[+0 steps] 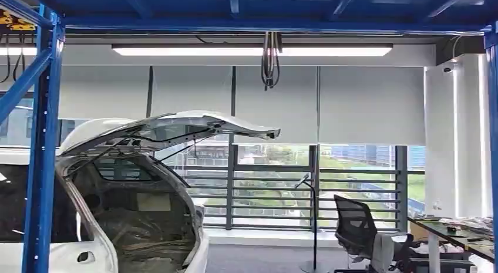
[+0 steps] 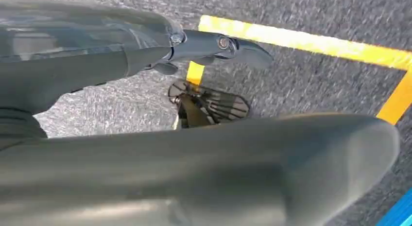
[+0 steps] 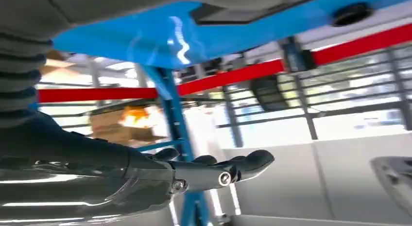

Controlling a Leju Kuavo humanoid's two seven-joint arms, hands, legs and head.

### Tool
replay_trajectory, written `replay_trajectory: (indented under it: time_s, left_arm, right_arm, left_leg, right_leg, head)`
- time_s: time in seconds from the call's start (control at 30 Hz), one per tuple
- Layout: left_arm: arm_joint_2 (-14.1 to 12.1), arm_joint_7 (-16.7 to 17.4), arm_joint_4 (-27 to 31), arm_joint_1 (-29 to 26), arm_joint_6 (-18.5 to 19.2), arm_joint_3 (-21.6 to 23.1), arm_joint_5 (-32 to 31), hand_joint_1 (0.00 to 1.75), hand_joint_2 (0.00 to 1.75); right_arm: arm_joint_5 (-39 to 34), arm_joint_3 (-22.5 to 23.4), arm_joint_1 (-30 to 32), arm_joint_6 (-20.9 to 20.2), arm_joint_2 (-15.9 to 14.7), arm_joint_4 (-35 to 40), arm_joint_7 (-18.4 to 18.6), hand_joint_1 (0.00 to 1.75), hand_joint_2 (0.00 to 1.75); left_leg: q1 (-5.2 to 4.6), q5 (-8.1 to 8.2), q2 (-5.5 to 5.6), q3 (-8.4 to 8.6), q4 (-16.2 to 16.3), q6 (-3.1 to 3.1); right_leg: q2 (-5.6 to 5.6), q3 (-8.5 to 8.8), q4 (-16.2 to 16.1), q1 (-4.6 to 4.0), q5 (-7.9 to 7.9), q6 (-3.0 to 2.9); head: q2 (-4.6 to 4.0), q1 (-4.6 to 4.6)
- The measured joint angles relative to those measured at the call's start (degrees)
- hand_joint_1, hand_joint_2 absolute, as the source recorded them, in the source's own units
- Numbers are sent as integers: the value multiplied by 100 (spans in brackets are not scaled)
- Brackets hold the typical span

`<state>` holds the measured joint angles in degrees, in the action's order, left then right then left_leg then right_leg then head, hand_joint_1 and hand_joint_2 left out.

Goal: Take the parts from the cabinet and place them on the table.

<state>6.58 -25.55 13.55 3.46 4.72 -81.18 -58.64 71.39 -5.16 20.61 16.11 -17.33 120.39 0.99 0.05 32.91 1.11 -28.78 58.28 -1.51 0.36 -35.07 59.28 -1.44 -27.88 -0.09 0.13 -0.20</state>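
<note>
My left hand hangs over grey carpet marked with yellow tape lines. Its fingers are stretched out and apart from the thick thumb, and it holds nothing. My right hand is also empty, fingers extended, next to a blue rack post. A cardboard box sits on a rack shelf beyond it. A table with small items on it stands at the far right in the head view.
A blue steel rack frame runs up the left and across the top. A white car with its tailgate raised stands at the left. A black office chair is beside the table. Windows with railings lie ahead.
</note>
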Motion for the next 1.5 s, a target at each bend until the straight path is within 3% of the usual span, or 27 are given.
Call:
replay_trajectory:
  time_s: [0.3, 0.63, 1.07, 1.5]
  left_arm:
    - [-2, -26, 0, -1, -2, -41, 0, 0, 0]
    - [-4, -96, 0, -9, 26, -83, -44, 0, 0]
    - [-57, -105, 0, 1, 122, -74, -243, 0, 0]
    - [-107, -125, 0, 42, 210, 44, -400, 0, 0]
  right_arm:
    - [227, -24, 281, -161, 41, -37, 509, 0, 175]
    - [-40, 383, 312, -531, 300, -440, 511, 0, 175]
    - [-116, 660, -641, -846, 533, -1344, 212, 0, 175]
    - [-20, 302, -2006, -1191, 522, -2472, 251, 0, 175]
  left_leg:
    - [-12, -7, 0, 14, -1, 11]
    - [-25, -6, 0, 16, -1, 9]
    - [-25, -7, -7, 26, -1, 10]
    - [-26, -8, -9, 40, -1, 10]
  right_leg:
    - [-1, 19, 3, 6, 2, -2]
    - [-1, 23, 0, 23, 2, -1]
    - [-1, 27, 2, 23, 4, -2]
    - [1, 41, 3, 24, 6, -3]
  head:
    - [0, 0]
    - [0, 0]
    - [0, 0]
    - [0, 0]
